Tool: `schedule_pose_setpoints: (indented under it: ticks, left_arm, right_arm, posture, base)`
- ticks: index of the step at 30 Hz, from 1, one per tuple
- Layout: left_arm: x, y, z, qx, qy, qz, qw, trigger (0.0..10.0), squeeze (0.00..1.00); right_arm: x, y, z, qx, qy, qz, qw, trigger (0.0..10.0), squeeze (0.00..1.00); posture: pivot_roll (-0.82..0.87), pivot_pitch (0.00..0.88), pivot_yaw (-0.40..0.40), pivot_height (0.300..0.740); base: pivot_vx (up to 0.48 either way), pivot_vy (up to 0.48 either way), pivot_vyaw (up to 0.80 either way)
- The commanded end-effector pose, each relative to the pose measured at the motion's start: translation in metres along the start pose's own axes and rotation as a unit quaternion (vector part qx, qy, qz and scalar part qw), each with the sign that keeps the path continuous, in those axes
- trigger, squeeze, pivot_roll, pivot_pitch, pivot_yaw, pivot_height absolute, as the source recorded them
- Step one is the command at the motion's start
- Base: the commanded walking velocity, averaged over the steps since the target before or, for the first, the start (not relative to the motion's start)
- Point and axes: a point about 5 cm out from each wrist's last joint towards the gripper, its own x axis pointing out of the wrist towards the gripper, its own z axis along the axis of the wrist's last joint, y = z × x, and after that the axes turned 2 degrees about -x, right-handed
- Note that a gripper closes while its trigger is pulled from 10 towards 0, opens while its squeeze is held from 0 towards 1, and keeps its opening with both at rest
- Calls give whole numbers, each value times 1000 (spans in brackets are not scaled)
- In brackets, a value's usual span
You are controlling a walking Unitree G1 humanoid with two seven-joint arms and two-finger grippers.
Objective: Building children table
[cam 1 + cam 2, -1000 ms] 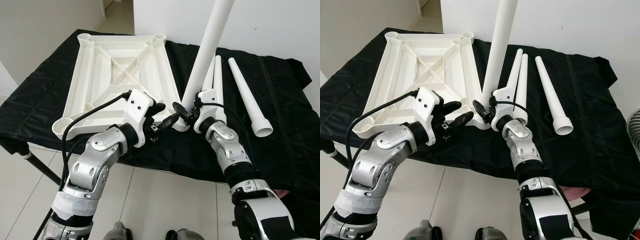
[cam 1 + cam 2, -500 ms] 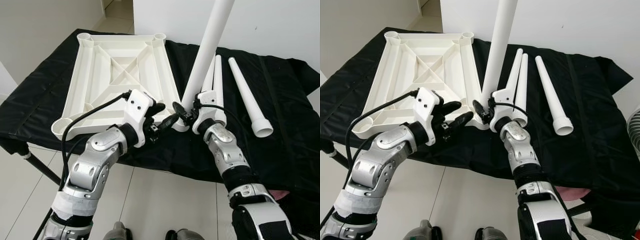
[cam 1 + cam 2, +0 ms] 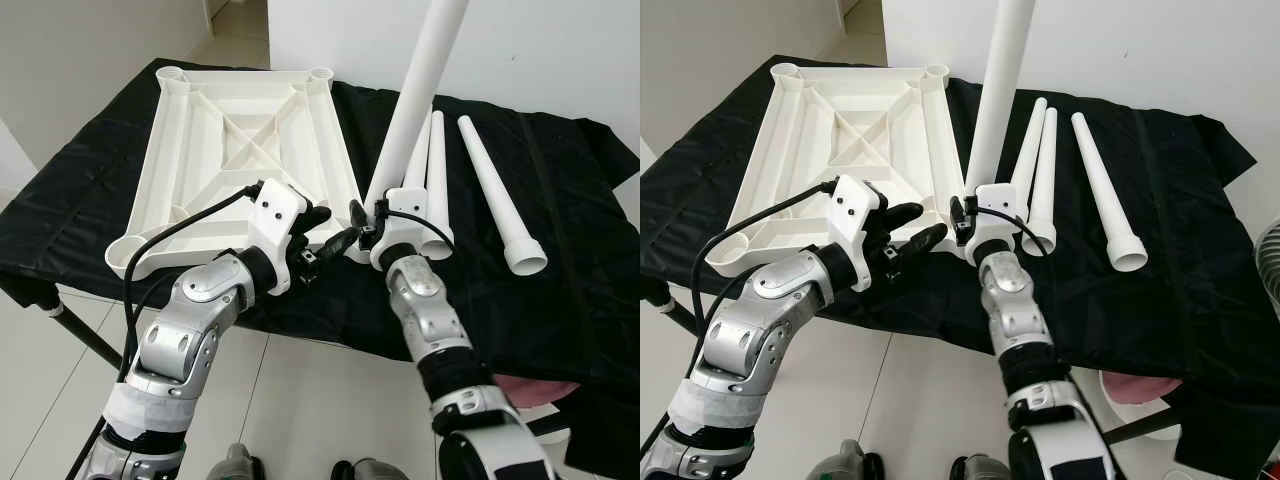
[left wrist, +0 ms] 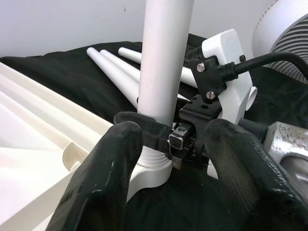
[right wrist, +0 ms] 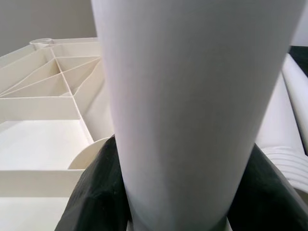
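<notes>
— Can we read any brand or writing on these parts?
— None that we can make out.
— What do we count?
— One white table top (image 3: 240,140) lying underside up on the black cloth (image 3: 560,200), four white legs: one upright leg (image 3: 405,120) standing in the top's near right corner socket (image 4: 144,173), and three loose legs (image 3: 470,170) lying beside it on the cloth.
— Where are our grippers?
— Our right gripper (image 4: 161,137) is clamped around the upright leg's base, just above the socket. Our left gripper (image 3: 325,235) sits just beside that corner, its fingers (image 4: 106,178) spread apart, holding nothing.
</notes>
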Motion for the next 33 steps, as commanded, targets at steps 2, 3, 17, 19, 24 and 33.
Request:
schedule_pose_setpoints:
  ticks: [2,3,17,19,24,33]
  left_arm:
    - [0,-2,-2,0,4,10,1000,10000,0]
    - [0,-2,-2,0,4,10,1000,10000,0]
    - [1,-3,-2,-2,3,9,1000,10000,0]
    - [1,-3,-2,-2,3,9,1000,10000,0]
    - [1,-3,-2,-2,2,8,1000,10000,0]
    - [2,-3,-2,-1,2,6,1000,10000,0]
  right_arm:
    - [-10,-10,-16,7,29,-54,998,10000,0]
    - [-10,-10,-16,7,29,-54,998,10000,0]
    - [-11,-3,-12,3,27,-67,997,10000,0]
    - [-11,-3,-12,3,28,-69,997,10000,0]
    - [-12,-4,-11,-1,25,-74,997,10000,0]
    - [-12,-6,-7,-3,11,-79,997,10000,1000]
  posture:
    - [-50,74,-4,740]
    - [-50,74,-4,740]
    - [-49,66,-10,740]
    - [-49,66,-10,740]
    - [-52,64,-10,740]
    - [-52,64,-10,740]
  base:
    - [0,0,0]
    - [0,0,0]
    - [0,0,0]
    - [0,0,0]
    - [0,0,0]
    - [0,0,0]
